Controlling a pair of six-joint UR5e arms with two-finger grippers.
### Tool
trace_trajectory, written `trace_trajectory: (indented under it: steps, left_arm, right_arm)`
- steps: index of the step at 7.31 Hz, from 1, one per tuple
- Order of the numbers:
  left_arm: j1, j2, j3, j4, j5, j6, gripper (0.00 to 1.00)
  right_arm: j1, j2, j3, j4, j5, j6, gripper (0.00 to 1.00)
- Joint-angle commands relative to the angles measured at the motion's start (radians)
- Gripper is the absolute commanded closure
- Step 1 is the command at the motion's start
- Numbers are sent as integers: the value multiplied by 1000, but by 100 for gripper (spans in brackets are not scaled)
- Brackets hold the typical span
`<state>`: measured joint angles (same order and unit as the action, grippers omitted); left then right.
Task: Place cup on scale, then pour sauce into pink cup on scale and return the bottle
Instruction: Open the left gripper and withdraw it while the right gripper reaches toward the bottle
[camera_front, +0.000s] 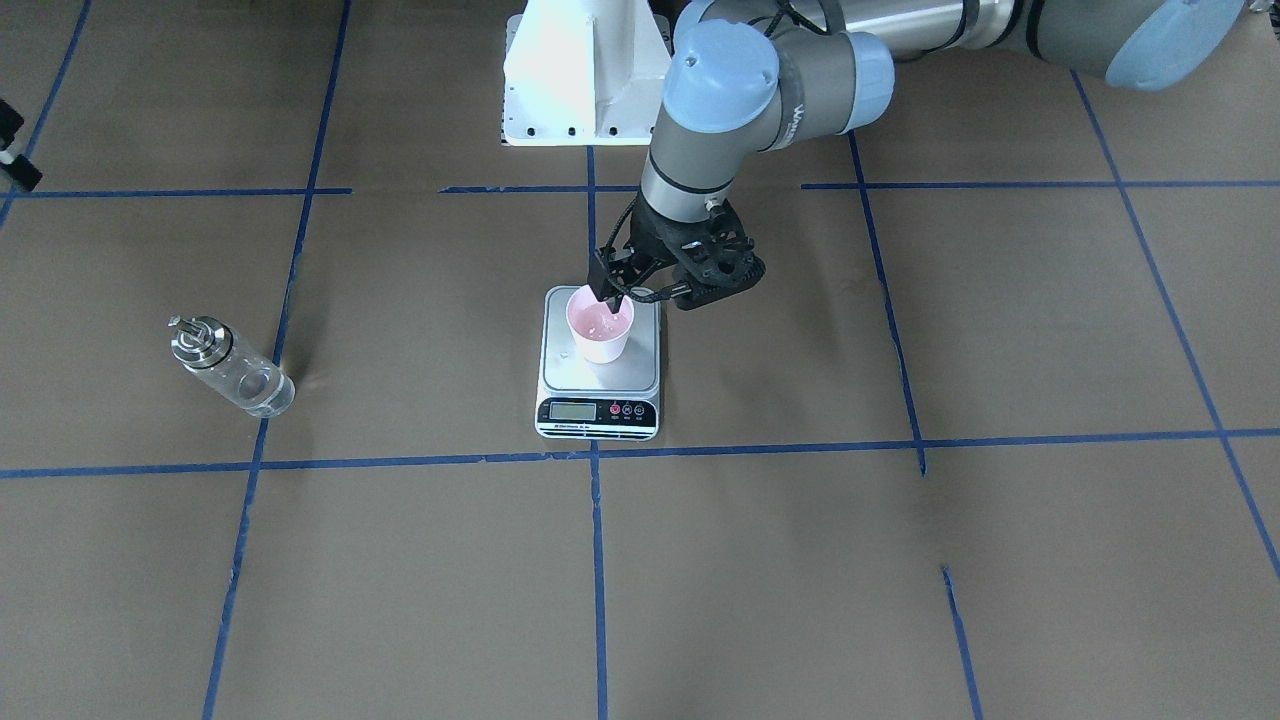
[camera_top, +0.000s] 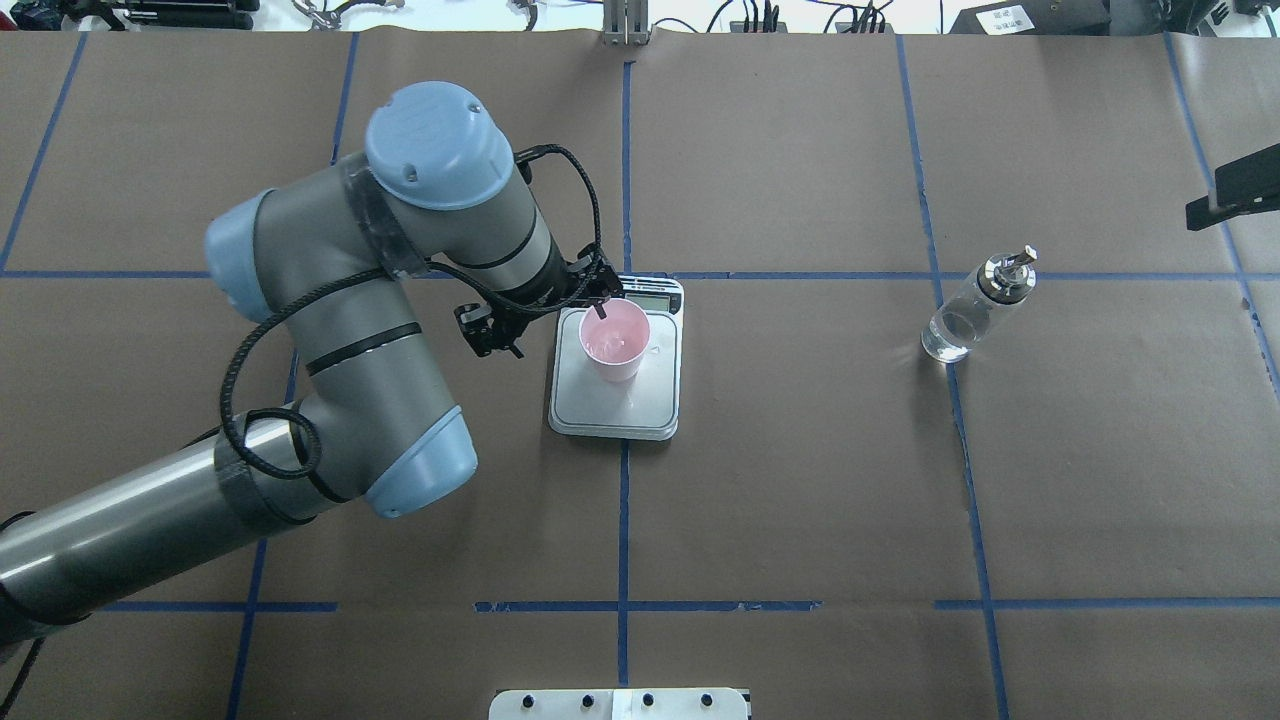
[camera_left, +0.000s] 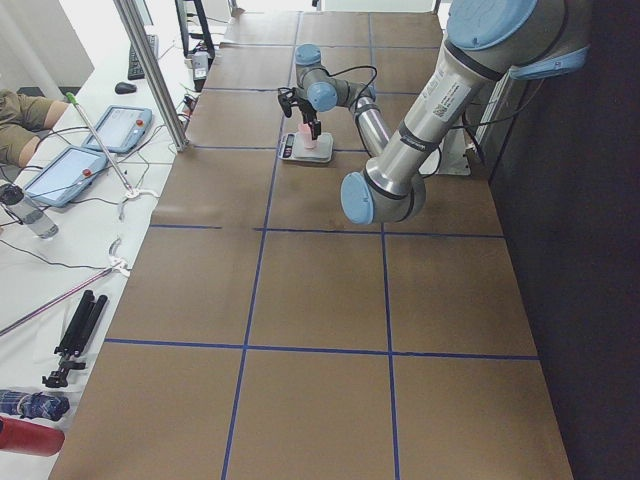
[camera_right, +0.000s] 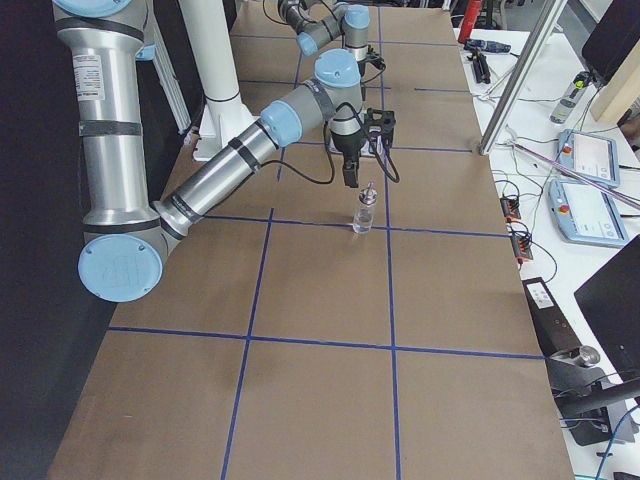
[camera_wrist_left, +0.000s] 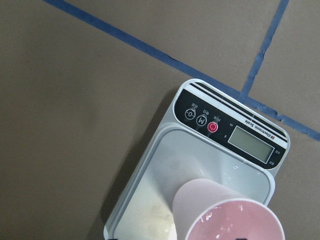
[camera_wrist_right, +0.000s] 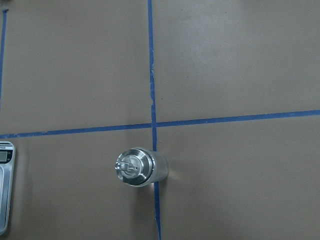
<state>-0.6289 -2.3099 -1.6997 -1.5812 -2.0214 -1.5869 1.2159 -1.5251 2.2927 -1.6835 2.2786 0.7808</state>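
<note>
The pink cup (camera_front: 600, 335) stands upright on the scale (camera_front: 598, 410), on the steel platform's far half. My left gripper (camera_front: 610, 297) reaches in from the robot's side and is opening at the cup's rim, one finger inside the cup. The left wrist view shows the cup (camera_wrist_left: 220, 210) on the scale (camera_wrist_left: 165, 165). The glass bottle (camera_top: 965, 320) with its silver spout top stands upright to the scale's right, apart from it, with clear sauce in its lower part. My right gripper (camera_right: 349, 175) hangs high above the bottle (camera_wrist_right: 137, 167). It is open.
The table is covered in brown paper with a grid of blue tape lines (camera_top: 625, 500). The white robot base (camera_front: 585, 70) stands behind the scale. A dark bar (camera_top: 1235, 190) juts in at the overhead view's right edge. Tablets and cables lie off the table's far side (camera_right: 590, 190).
</note>
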Motion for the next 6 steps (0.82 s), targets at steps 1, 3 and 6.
trace_trajectory:
  steps: [1,3,6]
  left_arm:
    - [-58,139,-201,39,0,103,0]
    - [-151,205,-370,192,-3,308,0]
    - [-179,263,-403,201,1,360,0]
  right_arm:
    - [-262,-4,57,77,-275,264,0]
    - [-444,-71,57,213,-480,406,0]
    - [-577,-309,-34,692,-718,410,0]
